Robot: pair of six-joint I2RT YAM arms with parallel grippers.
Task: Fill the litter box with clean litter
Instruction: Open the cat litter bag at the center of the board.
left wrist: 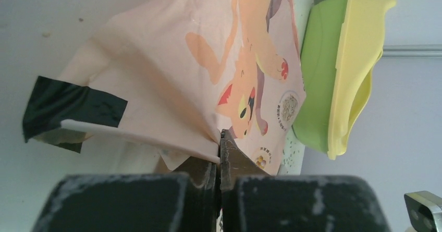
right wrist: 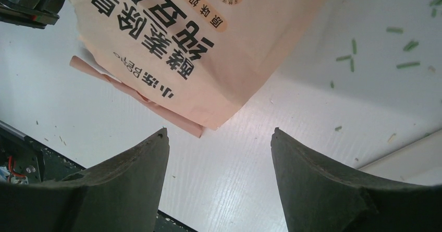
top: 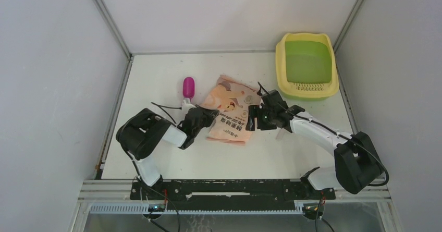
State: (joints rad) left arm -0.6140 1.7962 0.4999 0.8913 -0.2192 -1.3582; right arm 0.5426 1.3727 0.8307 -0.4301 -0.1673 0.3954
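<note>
Fingers first, nearest me: my left fingers (left wrist: 233, 161) are pressed tight together on a fold at the near-left edge of the peach-pink bag (top: 229, 116), pinching the paper with no gap I can see. My right fingers (right wrist: 312, 174) stand wide apart with nothing between them, hovering just off the bag's right edge above the bare counter (top: 234, 159). The bag lies flat between the two arms, and I cannot tell from here whether its mouth is open. A few stray pellets of litter (right wrist: 407, 64) lie on the counter beside it; the bulk, I assume, is inside the bag. Beyond the left arm the magenta scoop (top: 188, 87) lies untouched. Farthest off, in the far right corner, the litter box (top: 280, 65) sits well apart from the bag, its green basin bare. By my reckoning the job has barely begun: one hold taken, nothing poured, and the lifting, carrying and tipping all remain.
</note>
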